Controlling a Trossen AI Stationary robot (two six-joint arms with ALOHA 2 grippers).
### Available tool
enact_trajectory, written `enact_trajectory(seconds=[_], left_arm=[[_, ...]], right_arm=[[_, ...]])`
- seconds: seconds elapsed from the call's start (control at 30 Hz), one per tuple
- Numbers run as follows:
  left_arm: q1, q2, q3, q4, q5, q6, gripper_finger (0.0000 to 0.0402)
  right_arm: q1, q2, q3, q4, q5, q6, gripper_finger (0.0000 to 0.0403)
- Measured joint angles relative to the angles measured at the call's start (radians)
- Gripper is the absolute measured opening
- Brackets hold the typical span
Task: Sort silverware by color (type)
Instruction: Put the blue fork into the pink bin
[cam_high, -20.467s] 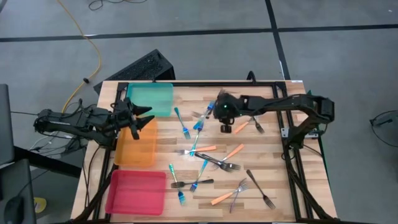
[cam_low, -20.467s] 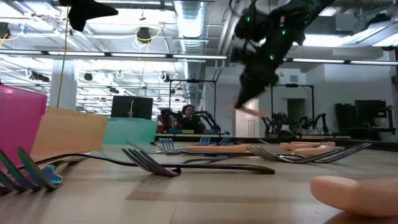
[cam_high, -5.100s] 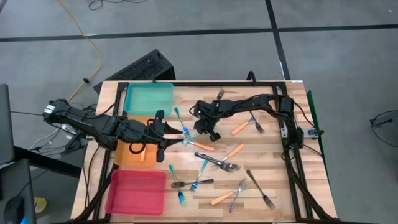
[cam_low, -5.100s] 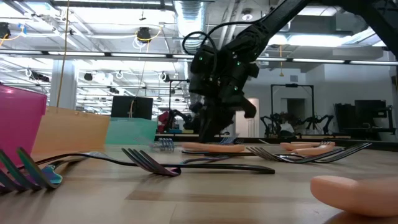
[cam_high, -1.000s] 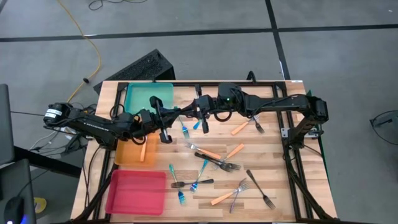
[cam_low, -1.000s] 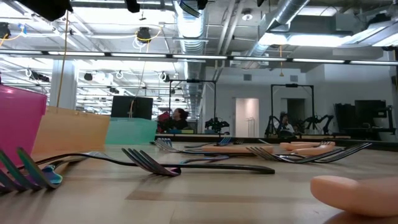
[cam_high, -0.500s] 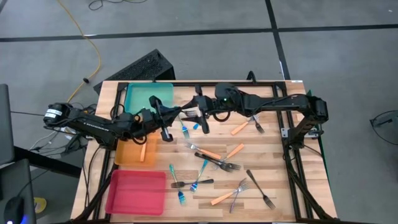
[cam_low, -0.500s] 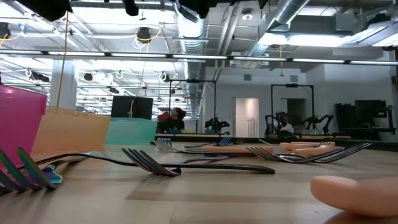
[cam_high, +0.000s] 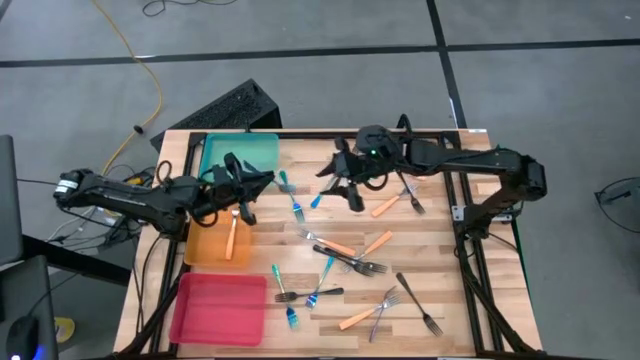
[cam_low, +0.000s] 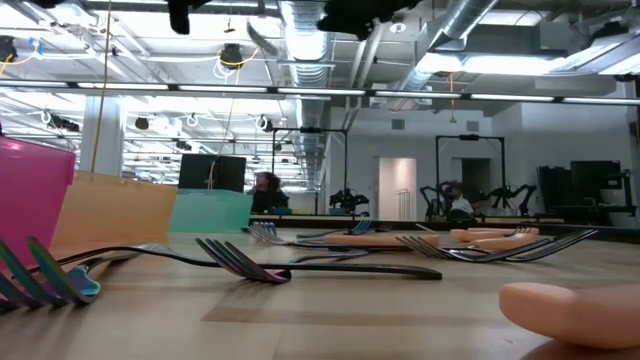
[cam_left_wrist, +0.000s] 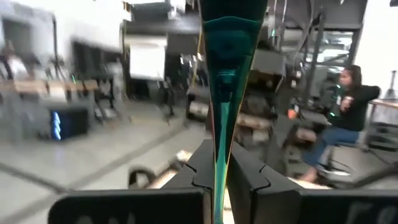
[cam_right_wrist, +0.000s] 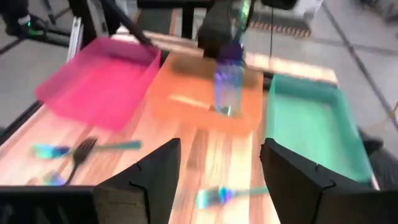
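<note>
Mid-delivery: left gripper clamped on slim teal-handled fork, apparently bound for flat pink plastic tray; right gripper jaws apart.

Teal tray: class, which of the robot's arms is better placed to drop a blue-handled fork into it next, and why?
Left. The left gripper is shut on a blue-handled fork beside the teal tray; the right gripper is open and empty.

My right gripper stands spread wide, nothing between its dark fingers. Ahead I see the flat pink plastic tray, the orange plastic tray and the teal plastic tray in a row. The other arm holds a blurred blue-handled fork above the orange one.
</note>
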Motion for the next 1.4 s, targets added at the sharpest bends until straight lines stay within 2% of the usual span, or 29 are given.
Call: enact_trajectory(seconds=[0.13, 0.23, 0.4, 0.57, 0.7, 0.8, 0.93, 1.1, 1.23, 1.4], left_arm=[[-0.044, -0.074, 0.0, -0.232, 0.026, -0.251, 0.0002], [-0.095, -0.102, 0.0, -0.385, 0.033, -0.506, 0.0002], [-0.185, -0.086, 0.0, -0.514, 0.09, -0.91, 0.0002], [-0.278, -0.028, 0.0, -0.576, 0.145, -1.127, 0.0002], [-0.335, 0.025, 0.0, -0.621, 0.234, -1.251, 0.0002], [-0.374, 0.071, 0.036, -0.682, 0.289, -1.294, 0.0002], [-0.408, 0.158, 0.195, -0.98, 0.33, -1.316, 0.0002], [-0.439, 0.298, 0.408, -1.311, 0.383, -1.232, 0.0002], [-0.463, 0.417, 0.508, -1.419, 0.455, -1.11, 0.0002], [-0.494, 0.56, 0.536, -1.443, 0.598, -0.937, 0.0002]], right_arm=[[-0.001, -0.052, 0.0, -0.116, 0.049, -0.014, 0.024], [-0.001, -0.084, 0.0, -0.162, 0.082, -0.03, 0.024], [-0.022, -0.113, 0.0, -0.189, 0.111, -0.037, 0.024], [-0.047, -0.115, 0.0, -0.19, 0.112, -0.031, 0.0239], [-0.053, -0.103, 0.0, -0.198, 0.11, -0.032, 0.0239], [-0.053, -0.103, 0.0, -0.203, 0.11, -0.044, 0.0239], [-0.053, -0.104, 0.0, -0.203, 0.11, -0.045, 0.0239], [-0.059, -0.104, 0.0, -0.204, 0.11, -0.045, 0.0239], [-0.059, -0.104, 0.0, -0.203, 0.11, -0.047, 0.0239], [-0.059, -0.104, 0.0, -0.203, 0.11, -0.048, 0.0239]])
